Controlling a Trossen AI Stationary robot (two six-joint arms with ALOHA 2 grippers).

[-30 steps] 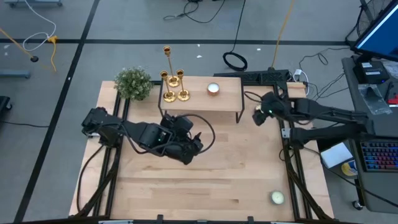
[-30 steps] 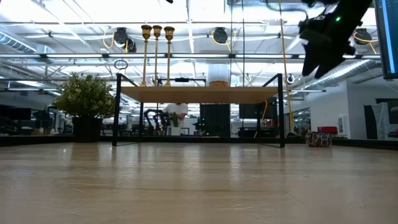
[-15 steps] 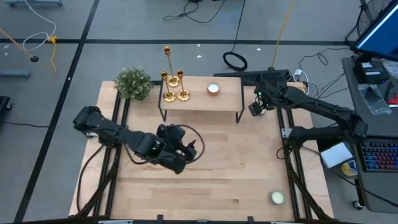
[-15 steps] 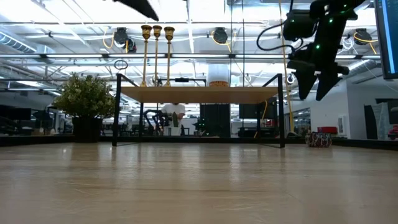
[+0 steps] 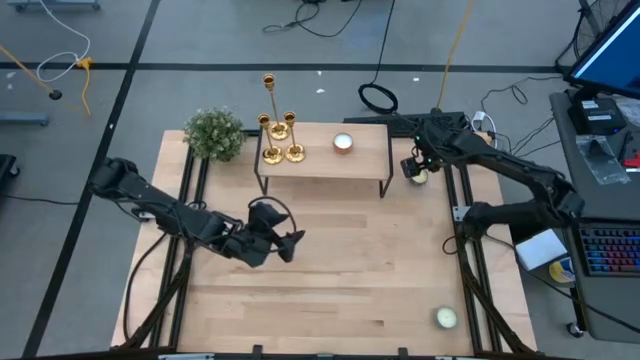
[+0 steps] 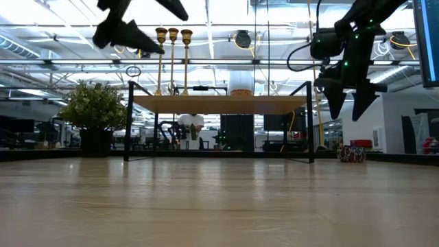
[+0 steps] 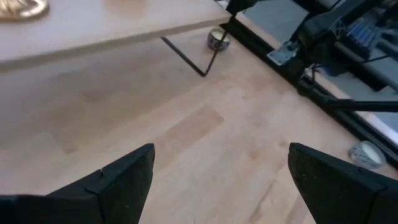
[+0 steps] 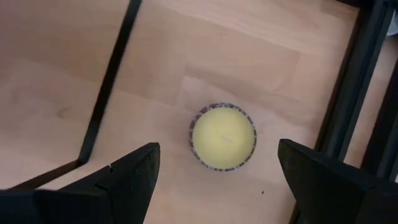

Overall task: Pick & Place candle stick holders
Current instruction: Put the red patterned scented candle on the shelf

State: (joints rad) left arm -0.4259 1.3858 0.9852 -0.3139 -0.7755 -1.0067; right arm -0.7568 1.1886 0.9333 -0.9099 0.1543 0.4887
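Three gold candle stick holders (image 5: 280, 135) stand by their round bases on the left end of a small raised shelf (image 5: 365, 160); they also show in the low view (image 6: 173, 62). One base shows in the left wrist view (image 7: 22, 6). My left gripper (image 5: 287, 243) hangs open and empty over the table's middle, near of the shelf (image 7: 221, 180). My right gripper (image 5: 418, 168) is open, pointing down above a pale-yellow candle (image 8: 222, 135) beside the shelf's right leg; its fingers stand on either side of the candle and above it (image 6: 348, 99).
A white candle (image 5: 343, 143) sits on the shelf. A bushy green plant (image 5: 215, 133) stands at the table's far left. Another pale candle (image 5: 445, 318) sits at the near right corner. The shelf's black leg (image 8: 109, 87) is close to my right gripper.
My right gripper has gone toward the table's far edge and down, and now points down over the pale-yellow candle beside the shelf's right leg. My left arm has drawn back toward the table's left, taking its gripper a little left and toward the near edge.
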